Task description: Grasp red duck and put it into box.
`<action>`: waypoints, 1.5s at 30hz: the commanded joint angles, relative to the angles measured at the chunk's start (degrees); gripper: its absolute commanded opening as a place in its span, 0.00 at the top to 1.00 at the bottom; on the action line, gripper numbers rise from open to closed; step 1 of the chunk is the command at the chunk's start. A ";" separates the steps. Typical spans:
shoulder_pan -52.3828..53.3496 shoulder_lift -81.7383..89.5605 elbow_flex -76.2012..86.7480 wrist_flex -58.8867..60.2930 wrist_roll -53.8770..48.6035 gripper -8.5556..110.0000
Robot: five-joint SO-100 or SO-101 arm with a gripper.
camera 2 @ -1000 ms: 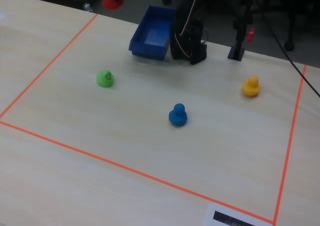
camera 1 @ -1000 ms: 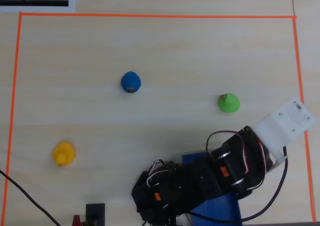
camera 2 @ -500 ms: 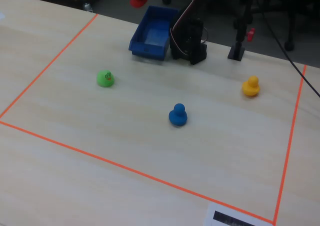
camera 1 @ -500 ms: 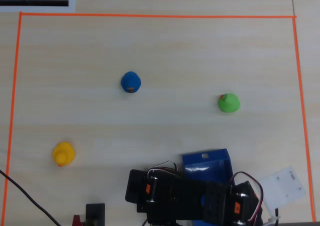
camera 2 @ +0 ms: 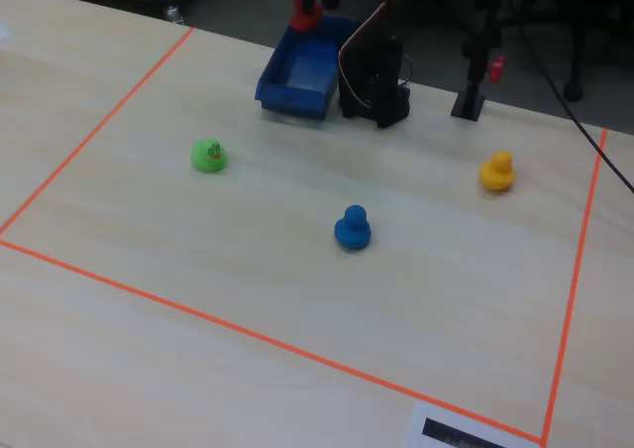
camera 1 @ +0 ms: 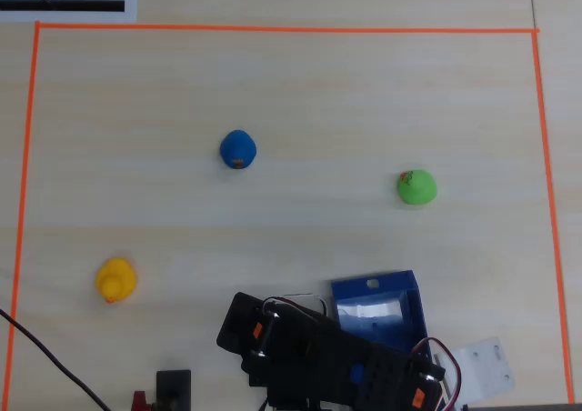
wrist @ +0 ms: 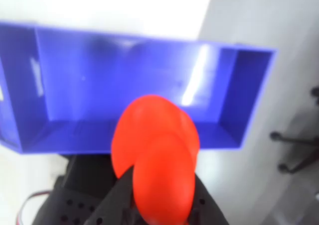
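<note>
Red duck (wrist: 154,155) masking end effector (wrist: 154,207) fingertips

You have four ducks in all: one red duck (wrist: 155,158), one blue duck (camera 1: 238,148), one green duck (camera 1: 416,186) and one yellow duck (camera 1: 115,279). You also have one blue box (camera 1: 377,304).

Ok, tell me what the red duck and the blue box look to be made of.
The red duck, held in the tool, looks like soft rubber or vinyl: rounded, seamless and evenly coloured, though blur hides any detail. The box looks like rigid moulded plastic with a glossy finish: thin straight walls, sharp corners, and bright light streaks reflected on its floor in the wrist view.
</note>
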 commanded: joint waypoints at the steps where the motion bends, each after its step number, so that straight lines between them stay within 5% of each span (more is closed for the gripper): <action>1: 3.43 1.41 2.20 0.44 -2.64 0.93; 14: 3.25 3.08 3.16 -1.14 -2.11 0.76; 23: -0.53 2.81 0.79 -2.55 -1.14 0.79; 29: -36.30 -4.22 -6.59 -25.75 22.59 0.86; 33: -62.31 -8.44 -10.46 -39.02 29.44 0.93; 39: -94.31 -2.20 -2.90 -31.73 29.36 0.93; 45: -110.74 15.29 20.04 -23.99 27.16 0.93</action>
